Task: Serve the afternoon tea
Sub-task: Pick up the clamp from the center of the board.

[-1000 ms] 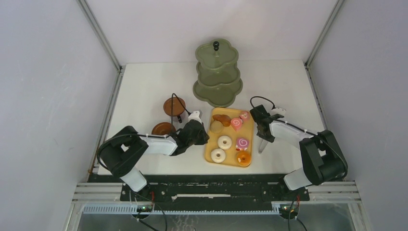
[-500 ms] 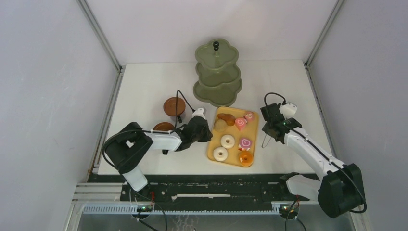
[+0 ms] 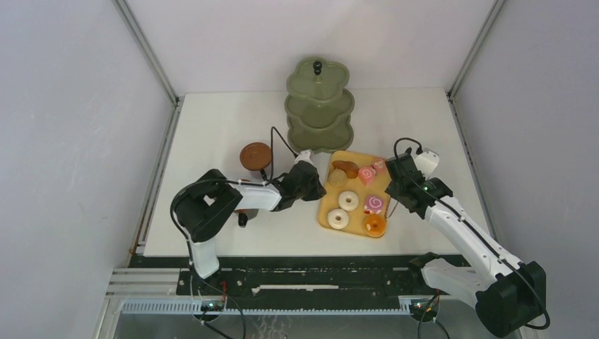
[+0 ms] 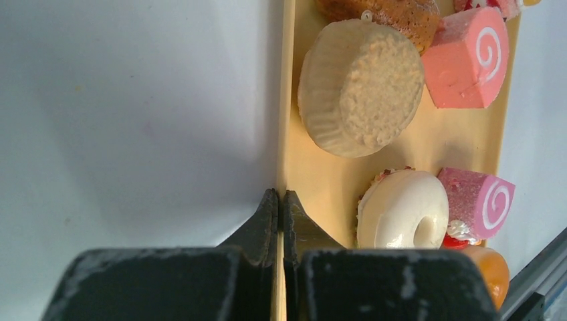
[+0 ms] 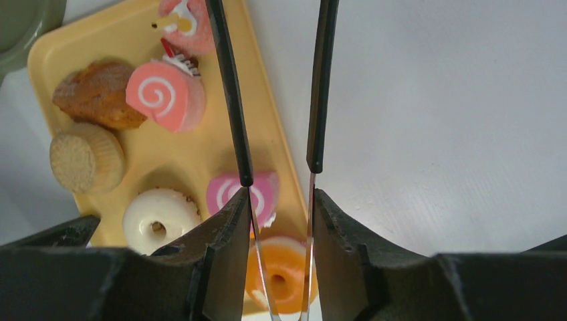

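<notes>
Tray w/ donuts, pink swirl cakes, brown buns sits on desk in top cam, just in front of green stand; brown cups left of tray, apart. I see left pincer at tray's left rim, right pincer by right rim.
Left wrist: left pincer clenched on tray rim; pale bun, white donut close by.
Right wrist: right pincer grasping black tongs, arms apart, one over tray, other over desk.

on tray: donuts 3 (two white, one orange) | pink cakes 3 | brown bun 1 | beige round cake 1 | beside tray: stand 1, cups 2, tongs 1
</notes>
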Robot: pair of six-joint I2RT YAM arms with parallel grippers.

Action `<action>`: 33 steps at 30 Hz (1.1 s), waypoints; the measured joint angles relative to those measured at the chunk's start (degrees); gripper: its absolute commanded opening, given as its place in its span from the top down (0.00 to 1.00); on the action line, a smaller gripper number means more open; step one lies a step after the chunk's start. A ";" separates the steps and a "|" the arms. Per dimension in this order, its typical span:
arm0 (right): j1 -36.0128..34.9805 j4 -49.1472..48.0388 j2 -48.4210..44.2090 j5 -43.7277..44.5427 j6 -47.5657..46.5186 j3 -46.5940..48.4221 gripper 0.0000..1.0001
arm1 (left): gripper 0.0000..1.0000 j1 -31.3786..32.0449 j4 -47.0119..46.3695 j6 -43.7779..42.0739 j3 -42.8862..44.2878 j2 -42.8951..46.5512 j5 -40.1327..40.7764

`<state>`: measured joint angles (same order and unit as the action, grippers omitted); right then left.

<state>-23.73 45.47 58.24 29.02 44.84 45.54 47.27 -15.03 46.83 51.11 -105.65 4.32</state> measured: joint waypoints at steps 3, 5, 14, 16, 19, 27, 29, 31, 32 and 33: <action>-0.74 0.76 -0.28 0.00 0.02 0.00 0.57 | 1.00 0.37 1.07 1.01 1.99 -1.25 0.00; -0.81 1.09 -0.57 -0.02 0.02 0.00 0.57 | 1.00 0.61 1.75 1.33 3.67 -2.32 0.00; -0.90 1.68 -2.32 -0.11 0.00 0.00 0.57 | 1.00 1.51 5.42 2.32 12.02 -7.50 -0.02; -1.11 1.68 -2.34 -0.22 0.00 0.00 0.57 | 1.00 1.62 6.51 2.27 14.05 -8.66 -0.07; -1.36 1.66 -2.34 -0.50 -0.04 0.00 0.57 | 1.00 1.77 7.98 2.27 17.27 -10.56 -0.11; -1.44 1.46 -2.29 -0.83 -0.94 0.04 0.57 | 1.00 1.90 12.57 2.14 26.69 -15.91 -0.20; -1.44 1.49 -2.14 -0.90 -1.22 0.22 0.57 | 1.00 1.90 13.62 2.12 29.46 -17.55 -0.24; -1.44 1.46 -1.75 -1.03 -1.53 0.81 0.57 | 1.00 1.88 14.97 2.08 32.35 -19.12 -0.28; -1.46 1.42 -1.57 -1.07 -1.73 1.16 0.57 | 1.00 1.79 15.65 2.05 34.10 -20.11 -0.37; -1.49 1.42 -1.38 -1.09 -2.03 1.66 0.57 | 1.00 1.68 16.26 2.05 35.65 -20.94 -0.46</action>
<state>-25.21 46.89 56.86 27.92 42.81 47.20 48.95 1.23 48.88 86.76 -126.58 3.86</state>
